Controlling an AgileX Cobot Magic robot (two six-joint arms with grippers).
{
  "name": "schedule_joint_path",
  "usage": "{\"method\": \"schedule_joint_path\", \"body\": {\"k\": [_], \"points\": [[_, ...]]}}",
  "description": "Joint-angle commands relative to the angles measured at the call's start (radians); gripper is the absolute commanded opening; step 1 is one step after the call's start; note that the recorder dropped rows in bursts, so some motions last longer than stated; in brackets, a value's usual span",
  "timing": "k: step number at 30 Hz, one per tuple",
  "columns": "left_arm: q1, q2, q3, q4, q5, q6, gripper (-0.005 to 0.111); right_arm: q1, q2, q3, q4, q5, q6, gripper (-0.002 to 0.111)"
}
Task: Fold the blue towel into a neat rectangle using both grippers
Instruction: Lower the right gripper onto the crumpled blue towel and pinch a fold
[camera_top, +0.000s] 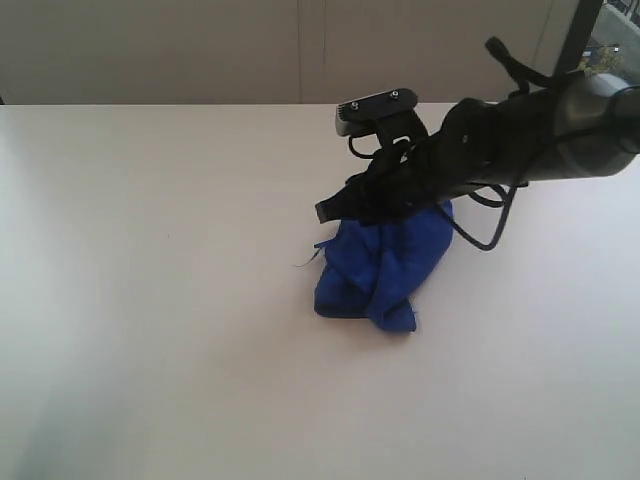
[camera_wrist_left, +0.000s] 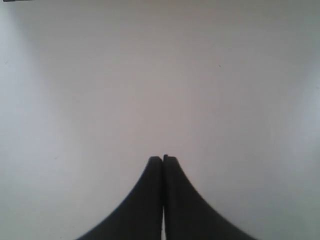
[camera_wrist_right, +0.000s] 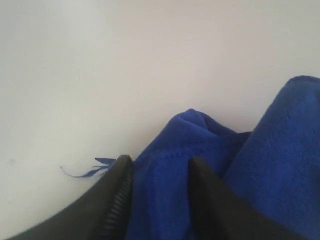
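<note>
Where right pincer (camera_wrist_right: 160, 160) gapes, blue towel (camera_wrist_right: 280, 150) lies between.

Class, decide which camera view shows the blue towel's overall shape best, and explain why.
The exterior view: the blue towel lies nearly whole, a crumpled heap under the right gripper. The right wrist view gives only close folds between the fingers; the left wrist view, none.

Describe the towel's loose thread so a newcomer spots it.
On the white table, a crumpled blue towel sits beneath the right gripper. From its left edge in the exterior view, a thin blue thread trails onto bare tabletop, the only wispy strand.
</note>
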Motion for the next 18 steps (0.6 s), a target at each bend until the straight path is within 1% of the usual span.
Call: {"method": "schedule_joint_path", "body": {"k": [1, 3, 9, 11, 13, 14, 15, 18], "points": [[-0.004, -0.004, 0.004, -0.002, 0.002, 0.000, 0.000, 0.003, 0.047, -0.036, 0.007, -0.012, 0.005, 0.042], [-0.004, -0.004, 0.004, -0.002, 0.002, 0.000, 0.000, 0.012, 0.067, -0.048, 0.007, -0.021, 0.005, 0.047], [-0.004, -0.004, 0.004, -0.002, 0.002, 0.000, 0.000, 0.019, 0.110, -0.058, 0.005, -0.044, 0.005, 0.046], [-0.004, -0.004, 0.004, -0.002, 0.002, 0.000, 0.000, 0.019, 0.114, -0.058, 0.003, -0.042, 0.005, 0.041], [-0.004, -0.004, 0.004, -0.002, 0.002, 0.000, 0.000, 0.019, 0.109, -0.058, 0.003, -0.049, 0.005, 0.032], [-0.004, -0.004, 0.004, -0.002, 0.002, 0.000, 0.000, 0.019, 0.105, -0.058, 0.003, -0.049, 0.005, 0.024], [-0.004, -0.004, 0.004, -0.002, 0.002, 0.000, 0.000, 0.019, 0.103, -0.058, 0.003, -0.042, 0.005, 0.019], [-0.004, -0.004, 0.004, -0.002, 0.002, 0.000, 0.000, 0.019, 0.103, -0.058, -0.006, -0.042, 0.005, 0.012]]}}
